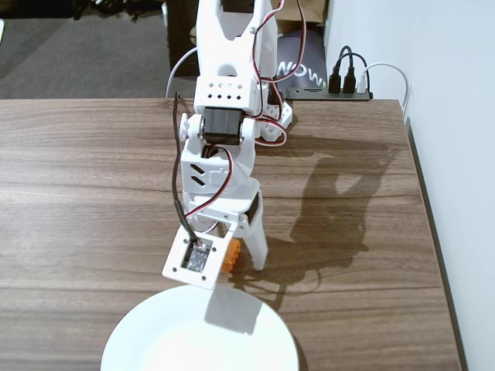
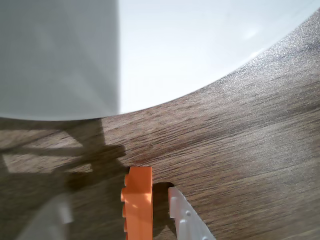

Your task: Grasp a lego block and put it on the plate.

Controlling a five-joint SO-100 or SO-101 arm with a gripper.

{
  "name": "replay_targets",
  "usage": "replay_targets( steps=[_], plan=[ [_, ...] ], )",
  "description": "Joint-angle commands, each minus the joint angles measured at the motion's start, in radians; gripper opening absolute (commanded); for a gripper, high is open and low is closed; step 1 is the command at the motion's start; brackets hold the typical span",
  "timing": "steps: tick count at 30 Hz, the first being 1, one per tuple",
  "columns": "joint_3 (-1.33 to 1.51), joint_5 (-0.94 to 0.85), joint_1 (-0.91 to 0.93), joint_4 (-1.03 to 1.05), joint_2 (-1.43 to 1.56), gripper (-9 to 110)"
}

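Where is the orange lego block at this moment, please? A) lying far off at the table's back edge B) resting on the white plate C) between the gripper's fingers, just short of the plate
C: the lego block sits between the gripper fingers over bare wood, with the plate rim just beyond it.

Fixed cam high, facing arm; wrist cam close; both share plate [image 1: 155, 340] edge.

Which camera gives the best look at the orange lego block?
The wrist view: the lego block shows close up between the gripper's fingers, studs visible. The fixed view shows only an orange sliver behind the gripper.
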Motion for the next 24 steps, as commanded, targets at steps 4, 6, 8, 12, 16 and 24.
replay_targets(
  steps=[4, 6, 8, 12, 16, 24],
  plan=[
    [0.005, 0.012, 0.005, 0.005, 0.029, 14],
    [0.006, 0.012, 0.003, 0.005, 0.031, 13],
    [0.008, 0.014, 0.003, 0.005, 0.031, 9],
    [0.008, 0.020, 0.002, 0.003, 0.032, 1],
    [0.009, 0.021, 0.000, 0.002, 0.032, 1],
    [0.003, 0.021, 0.000, 0.008, 0.063, 1]
  ],
)
